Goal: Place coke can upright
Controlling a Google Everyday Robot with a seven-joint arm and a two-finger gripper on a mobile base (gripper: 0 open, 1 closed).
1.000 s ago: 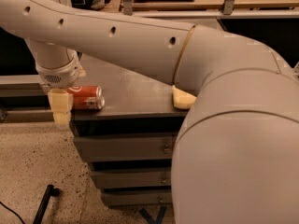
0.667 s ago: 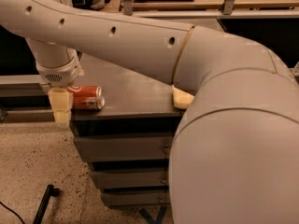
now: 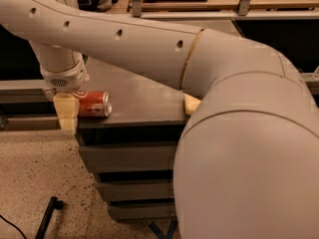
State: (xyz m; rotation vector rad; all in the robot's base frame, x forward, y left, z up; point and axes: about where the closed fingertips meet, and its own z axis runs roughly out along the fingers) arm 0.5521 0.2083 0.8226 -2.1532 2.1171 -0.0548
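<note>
One coke can (image 3: 93, 103) is in view, lying on its side near the left front corner of the dark tabletop (image 3: 137, 96), its length running left to right and its silver right end facing the middle of the frame. One pincer (image 3: 68, 118) hangs at the left-middle of the frame, pointing down at the tabletop's left edge. Its cream-coloured part covers the can's left end and reaches below the tabletop's front lip. Whether it is open or clamped on the can cannot be told from here.

One robot arm (image 3: 149, 44) crosses the frame from the upper left, and its bulky lower section fills the right and lower right, blocking most of the tabletop's right side. One pale yellow object (image 3: 190, 103) peeks out at the centre, mostly hidden behind that arm; what it is cannot be made out.

Under the tabletop, dark drawer fronts (image 3: 124, 156) are stacked one above another. On the speckled floor (image 3: 35, 173) at the lower left lies one black rod (image 3: 49, 217).
</note>
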